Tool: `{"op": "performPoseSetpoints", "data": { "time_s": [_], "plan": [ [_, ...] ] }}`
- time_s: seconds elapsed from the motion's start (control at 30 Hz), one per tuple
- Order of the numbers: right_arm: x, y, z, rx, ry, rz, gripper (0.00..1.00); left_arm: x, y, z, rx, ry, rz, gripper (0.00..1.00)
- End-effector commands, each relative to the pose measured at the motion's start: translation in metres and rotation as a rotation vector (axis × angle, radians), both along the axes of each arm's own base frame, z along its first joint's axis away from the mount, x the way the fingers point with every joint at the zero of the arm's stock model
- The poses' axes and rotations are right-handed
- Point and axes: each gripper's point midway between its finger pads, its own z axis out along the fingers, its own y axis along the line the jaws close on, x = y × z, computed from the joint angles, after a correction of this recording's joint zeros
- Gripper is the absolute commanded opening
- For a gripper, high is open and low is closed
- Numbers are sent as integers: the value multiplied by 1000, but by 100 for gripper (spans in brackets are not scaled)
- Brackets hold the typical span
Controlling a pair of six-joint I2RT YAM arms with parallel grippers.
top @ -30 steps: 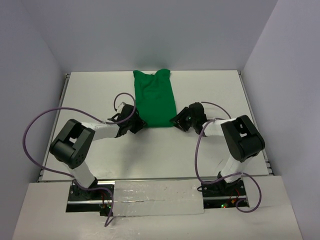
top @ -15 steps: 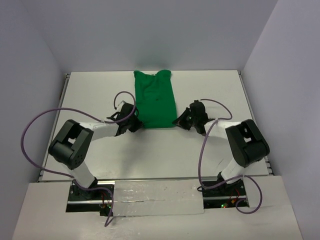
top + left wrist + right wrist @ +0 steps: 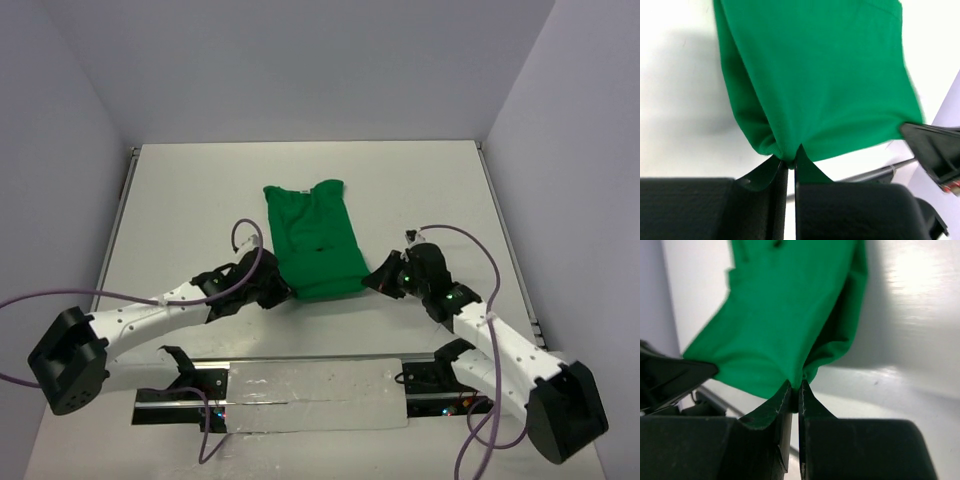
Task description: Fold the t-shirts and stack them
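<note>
The bright-green t-shirt (image 3: 313, 238) lies folded to a narrow strip in the middle of the white table (image 3: 180, 200), collar end far, hem end near. My left gripper (image 3: 277, 289) is shut on its near left corner, seen in the left wrist view (image 3: 790, 161) with green cloth (image 3: 815, 75) pinched between the jaws. My right gripper (image 3: 372, 282) is shut on the near right corner, seen in the right wrist view (image 3: 796, 388) with cloth (image 3: 785, 310) bunched at the fingertips. The near hem is stretched between both grippers.
Grey walls enclose the table on the left, back and right. Purple cables (image 3: 240, 235) loop off both arms. The arm mounting rail (image 3: 310, 390) runs along the near edge. The right arm's black body shows in the left wrist view (image 3: 935, 150).
Both grippers have pulled toward the near edge with the shirt's hem corners; the whole shirt has slid nearer, away from the back edge. Both arms now stretch lower.
</note>
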Motion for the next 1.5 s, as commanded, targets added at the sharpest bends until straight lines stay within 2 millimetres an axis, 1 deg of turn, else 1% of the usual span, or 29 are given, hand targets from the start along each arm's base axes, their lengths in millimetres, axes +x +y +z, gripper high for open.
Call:
{"op": "performPoseSetpoints", "data": {
  "time_s": [0.0, 0.07, 0.1, 0.17, 0.2, 0.23, 0.27, 0.3, 0.37, 0.4, 0.43, 0.53, 0.67, 0.73, 0.77, 0.83, 0.87, 0.9, 0.93, 0.97, 1.03, 1.07, 1.1, 1.2, 1.27, 1.3, 1.37, 1.43, 1.47],
  "plan": [
    [0, -14, 32, -47, -82, -39, 9, -7, 21, 16, 71, 2, 80, 10],
    [10, -13, 60, -63, -138, -33, 9, 0, 28, 39, 100, -41, 109, 10],
    [12, -14, 58, -78, -136, -33, 9, 7, 27, 50, 92, -67, 124, 10],
    [29, -11, 71, -100, -163, -37, 9, 21, 27, 70, 114, -108, 133, 10],
    [32, -9, 82, -91, -185, -39, 9, 24, 32, 70, 136, -119, 137, 10],
    [41, -7, 81, -110, -187, -40, 9, 34, 29, 79, 142, -139, 146, 10],
    [56, -4, 98, -110, -221, -49, 9, 48, 31, 86, 165, -160, 147, 10],
    [63, -2, 98, -118, -219, -50, 9, 58, 31, 91, 172, -170, 159, 10],
    [89, 4, 116, -127, -256, -67, 9, 88, 33, 103, 180, -204, 169, 10],
    [101, 7, 113, -138, -247, -72, 9, 105, 34, 111, 171, -229, 182, 10],
    [114, 9, 123, -132, -266, -82, 9, 116, 33, 106, 188, -233, 168, 10],
    [143, 17, 120, -140, -246, -89, 9, 151, 28, 104, 169, -227, 150, 10],
    [193, 33, 108, -153, -206, -90, 9, 214, 22, 86, 191, -204, 116, 10],
    [215, 36, 82, -173, -145, -87, 9, 248, 20, 79, 177, -203, 98, 12],
    [233, 38, 78, -169, -136, -94, 13, 269, 22, 85, 165, -220, 103, 17],
    [263, 45, 89, -136, -148, -96, 33, 294, 26, 51, 194, -146, 103, 29],
    [277, 49, 87, -125, -139, -89, 38, 312, 27, 48, 194, -152, 118, 42],
    [296, 54, 82, -117, -124, -87, 62, 335, 34, 41, 197, -143, 144, 70],
    [305, 56, 75, -121, -109, -83, 74, 346, 41, 36, 201, -130, 162, 80],
    [314, 56, 67, -134, -84, -85, 82, 359, 48, 29, 196, -111, 175, 86],
    [312, 53, 51, -151, -49, -80, 89, 375, 65, 24, 221, -93, 204, 90],
    [307, 51, 52, -149, -59, -81, 90, 376, 70, 28, 234, -95, 208, 90],
    [299, 48, 66, -137, -100, -87, 90, 375, 80, 40, 264, -124, 230, 90],
    [273, 32, 62, -144, -127, -118, 90, 363, 88, 72, 259, -224, 246, 90],
    [257, 28, 88, -117, -182, -125, 90, 340, 89, 101, 224, -304, 247, 90],
    [245, 25, 88, -113, -181, -125, 90, 328, 89, 111, 228, -330, 240, 90],
    [226, 19, 83, -115, -172, -128, 90, 311, 85, 124, 263, -367, 224, 90],
    [206, 11, 90, -122, -192, -139, 90, 286, 86, 132, 312, -383, 218, 90],
    [196, 5, 102, -123, -220, -149, 91, 273, 82, 132, 321, -387, 203, 90]
  ]
}}
